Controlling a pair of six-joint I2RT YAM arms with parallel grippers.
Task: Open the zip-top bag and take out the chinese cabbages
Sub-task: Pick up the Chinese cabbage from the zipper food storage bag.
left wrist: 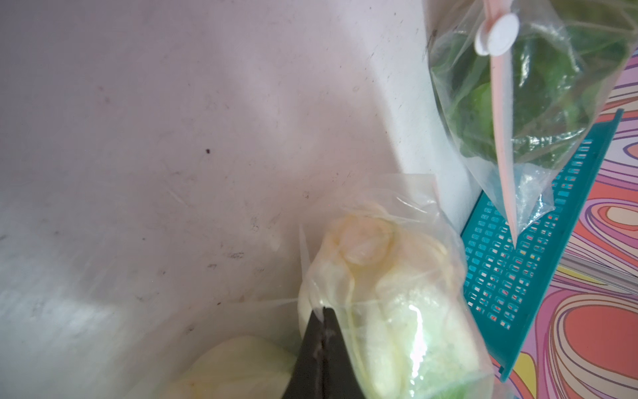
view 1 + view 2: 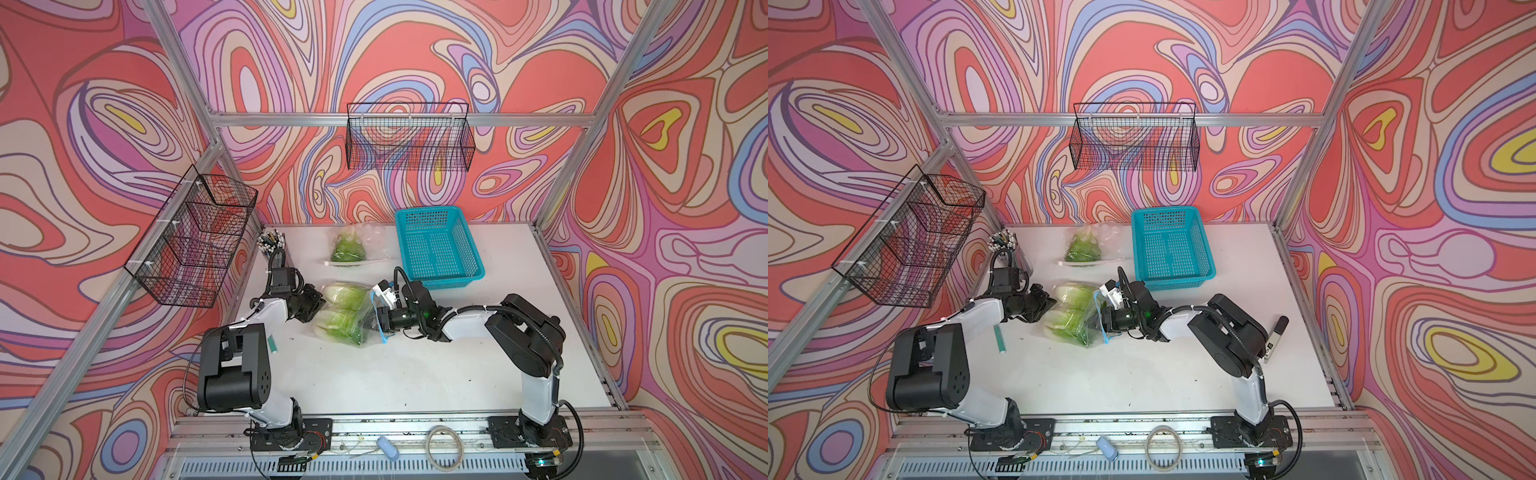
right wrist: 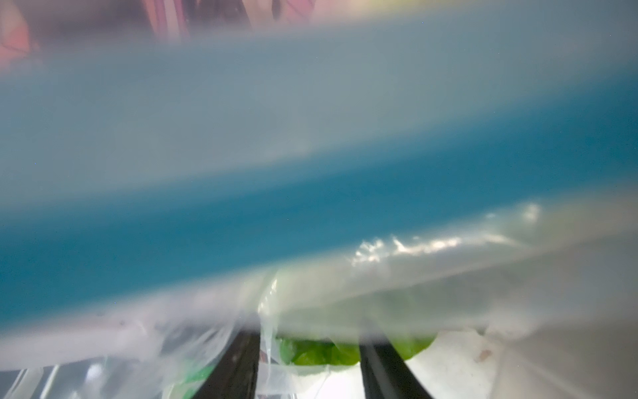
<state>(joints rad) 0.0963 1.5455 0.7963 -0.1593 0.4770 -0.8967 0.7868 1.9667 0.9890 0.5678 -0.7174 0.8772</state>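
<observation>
**Cabbages Still Bagged, One Gripper at Each End**

The zip-top bag [image 2: 343, 313] is lying near the middle of the white table [image 2: 415, 365], and the chinese cabbages [image 2: 345, 293] are sitting inside it. Their white stem ends are facing the left arm and their green leaves are facing the right arm.

The left gripper [image 2: 318, 309] is resting against the bag's stem end. In the left wrist view its black fingers [image 1: 310, 349] are pressed together, pinching a fold of the clear plastic beside a pale stem.

The right gripper [image 2: 374, 322] is reaching into the opposite end, where the blue zip strip [image 2: 385, 340] is curling around it. In the right wrist view its fingers [image 3: 238, 366] are standing apart under blurred plastic, with a green leaf showing between them. Whether they are touching the leaf cannot be told.

A second bag of greens [image 2: 349, 249] is lying farther back, just beside a teal basket [image 2: 440, 249]. The basket is sitting near the right gripper but apart from it.
</observation>
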